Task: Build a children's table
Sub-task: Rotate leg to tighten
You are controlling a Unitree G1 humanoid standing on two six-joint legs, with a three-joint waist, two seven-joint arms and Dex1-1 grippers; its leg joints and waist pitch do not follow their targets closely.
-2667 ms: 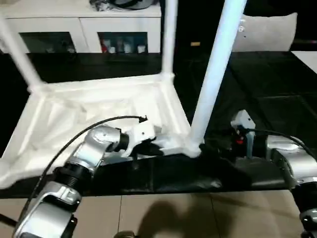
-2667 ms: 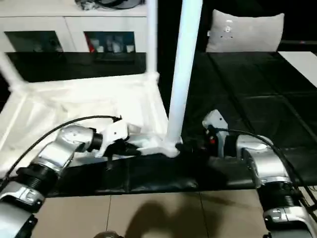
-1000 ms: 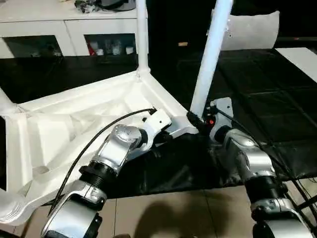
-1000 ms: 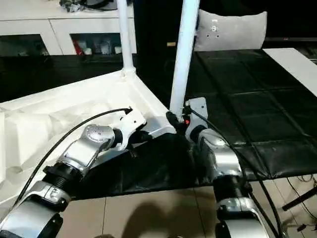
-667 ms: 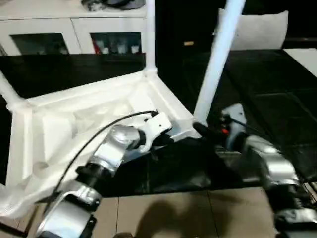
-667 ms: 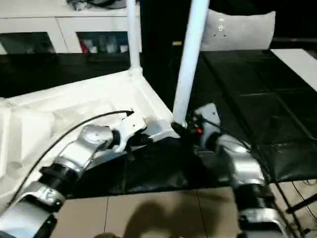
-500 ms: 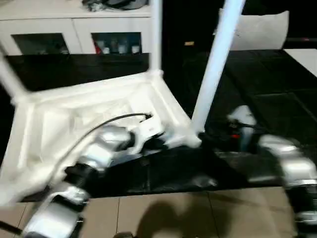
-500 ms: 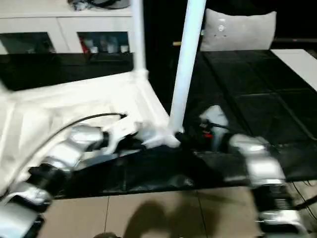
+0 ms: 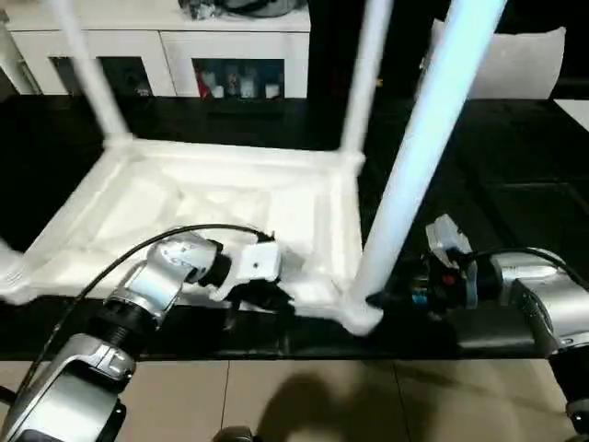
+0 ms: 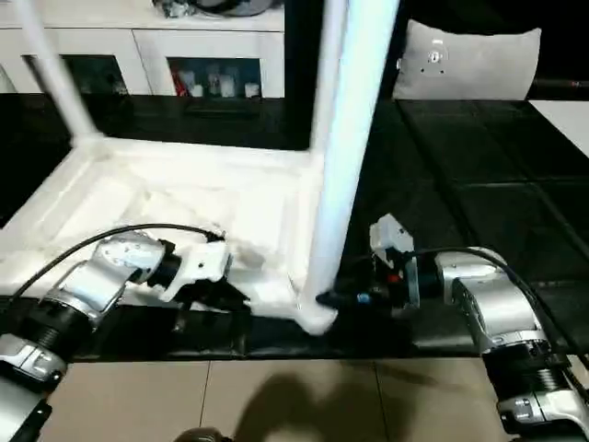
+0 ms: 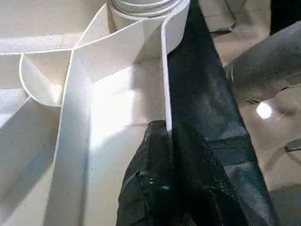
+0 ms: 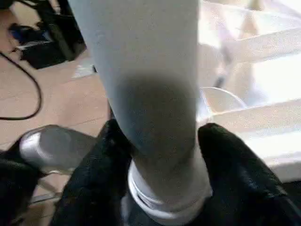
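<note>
Black mat covers a raised work surface, with bare tan floor tiles below its near edge. Children's table lies upside down on the mat, legs up. Grey cushion sits on the mat beyond the table.

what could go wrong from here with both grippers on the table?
1. The right gripper straddles the near leg at its base; a sideways pull might lever it out of its socket.
2. The left gripper pinches only the thin rim of the tabletop, so it may slip.
3. The upturned table sits at the black surface's edge and could slide off.
</note>
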